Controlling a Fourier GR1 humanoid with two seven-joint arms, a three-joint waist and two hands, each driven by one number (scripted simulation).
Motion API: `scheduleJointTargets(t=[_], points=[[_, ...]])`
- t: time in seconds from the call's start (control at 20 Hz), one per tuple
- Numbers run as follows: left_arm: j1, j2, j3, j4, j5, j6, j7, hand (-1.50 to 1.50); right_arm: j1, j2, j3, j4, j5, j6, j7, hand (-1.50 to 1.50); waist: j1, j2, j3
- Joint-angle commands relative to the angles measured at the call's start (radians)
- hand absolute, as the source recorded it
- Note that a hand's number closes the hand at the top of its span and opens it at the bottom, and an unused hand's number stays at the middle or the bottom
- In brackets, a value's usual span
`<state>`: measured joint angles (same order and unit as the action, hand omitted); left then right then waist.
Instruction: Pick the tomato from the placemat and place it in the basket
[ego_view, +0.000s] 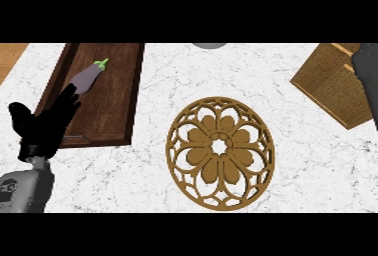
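1. Tomato: it doesn't show in your view, so you can't tell where it is.
2. Placemat, a round gold lattice, lies mid-worktop.
3. Basket sits far right, its edge covered by a grey arm whose fingers are out of view.
4. Left hand rests at the left edge, fingers straight and spread, holding nothing, overlapping the wooden tray that holds an eggplant.

The placemat lies on the table at the frame's centre. A tray sits at the upper left with an eggplant lying in it, and the left hand overlaps the tray's lower left corner. The basket sits at the upper right, well apart from the placemat.
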<state>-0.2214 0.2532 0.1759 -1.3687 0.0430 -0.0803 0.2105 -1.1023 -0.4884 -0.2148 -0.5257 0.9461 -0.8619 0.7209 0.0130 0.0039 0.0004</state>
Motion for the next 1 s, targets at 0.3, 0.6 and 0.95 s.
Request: scheduleJointTargets(t=[0.3, 0.6, 0.95], points=[[0.019, -0.003, 0.011, -0.015, -0.008, 0.024, 0.010, 0.00, 0.143, -0.044, -0.159, -0.289, -0.144, -0.173, 0.011, -1.50, -0.045, -0.017, 0.000], [0.085, 0.022, 0.046, -0.049, 0.016, 0.010, 0.033, 0.00, 0.440, -0.057, -0.166, -0.682, -0.293, 0.049, 0.039, -1.50, -0.078, -0.030, -0.001], [0.083, 0.002, 0.038, -0.037, -0.008, 0.034, -0.006, 0.00, 0.809, -0.073, -0.183, -1.084, -0.454, 0.247, 0.079, -1.50, -0.103, -0.027, -0.002]])
